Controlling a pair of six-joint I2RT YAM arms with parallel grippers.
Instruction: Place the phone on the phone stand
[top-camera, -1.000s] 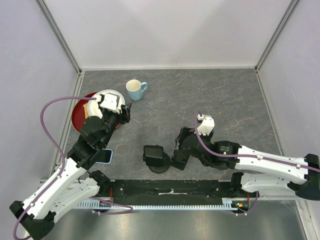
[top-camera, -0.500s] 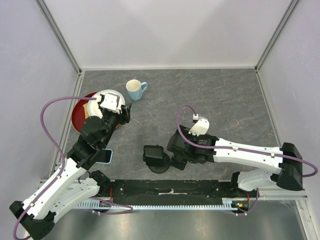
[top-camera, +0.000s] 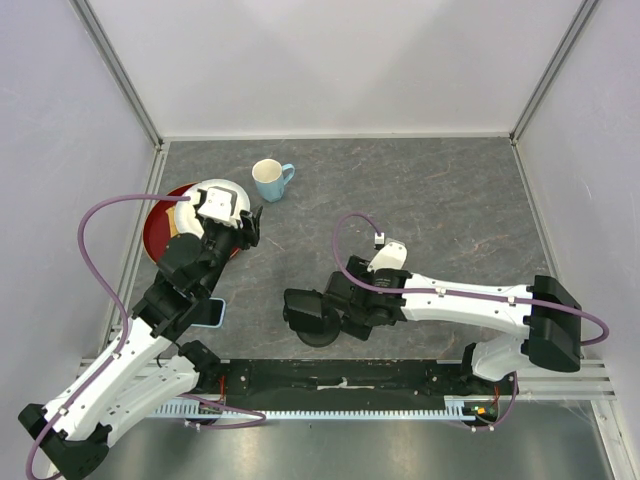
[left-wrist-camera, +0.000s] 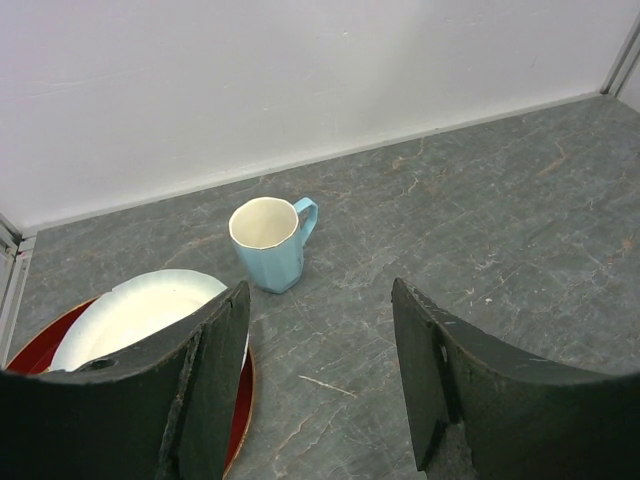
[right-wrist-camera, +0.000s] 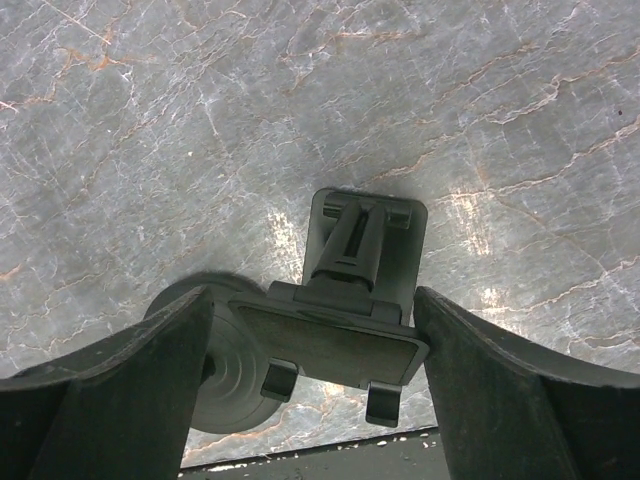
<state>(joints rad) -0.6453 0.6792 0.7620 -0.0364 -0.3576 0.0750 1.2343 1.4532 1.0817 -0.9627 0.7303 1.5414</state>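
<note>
Phone (top-camera: 212, 312) lies flat at near left; stiff, thin, probably slippery, so take its long edges. Left gripper (left-wrist-camera: 320, 305) gapes empty, right gripper (right-wrist-camera: 312, 310) gapes around the stand (right-wrist-camera: 335, 345).

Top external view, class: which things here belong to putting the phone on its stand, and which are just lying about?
Belong to the job:
phone, beside the left arm
phone stand, between the fingers of the open right hand

Just lying about:
blue mug
white plate
red plate under it
</note>
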